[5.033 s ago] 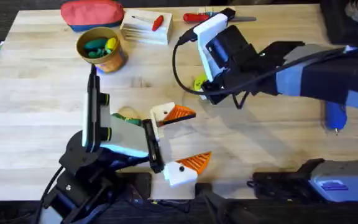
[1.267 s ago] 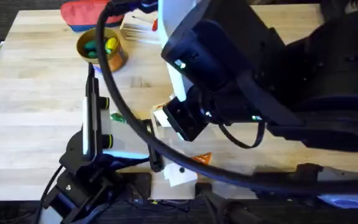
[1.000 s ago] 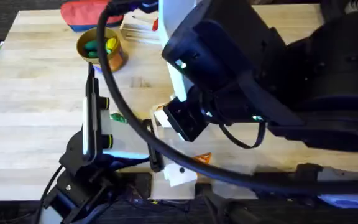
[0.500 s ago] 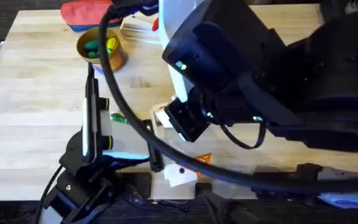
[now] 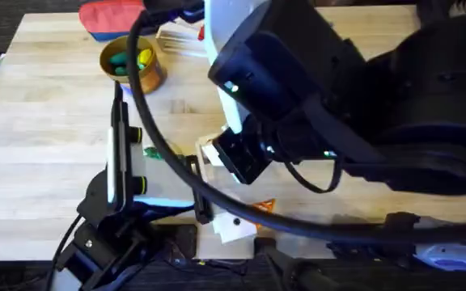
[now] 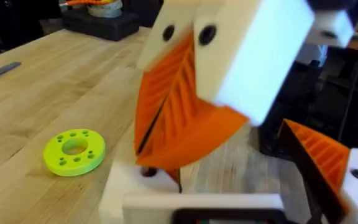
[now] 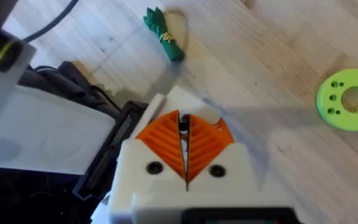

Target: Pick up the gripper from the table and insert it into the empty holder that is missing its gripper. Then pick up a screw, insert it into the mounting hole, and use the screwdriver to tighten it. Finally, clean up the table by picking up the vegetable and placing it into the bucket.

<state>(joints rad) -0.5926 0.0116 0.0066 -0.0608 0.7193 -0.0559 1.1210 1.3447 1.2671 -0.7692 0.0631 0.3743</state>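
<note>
My left gripper (image 6: 229, 180) is open, its white fingers wide apart. One finger carries an orange ribbed pad (image 6: 319, 155). The other, on the white holder (image 6: 126, 186), carries one too. My right gripper (image 7: 183, 149) is shut, its two orange pads pressed together, with the tips down on that holder (image 7: 169, 102). A small orange bit (image 6: 148, 171) shows on the holder under those tips, and the rest of the gripper is hidden. The green vegetable (image 7: 164, 34) lies on the table (image 5: 47, 137) beside the left arm (image 5: 154, 153). The yellow bucket (image 5: 132, 65) stands at the back left. The screwdriver is hidden.
A green ring disc (image 7: 351, 99) lies flat on the wood just beyond the two grippers (image 6: 74, 151). A red pouch (image 5: 108, 18) and a white box (image 5: 176, 39) sit along the back edge. The raised right arm (image 5: 362, 121) covers the table's right half.
Five seconds ago the right arm stretched low across the table's right side. It now stands high under the camera, its gripper on the left arm's holder. Over the last second, almost nothing moved.
</note>
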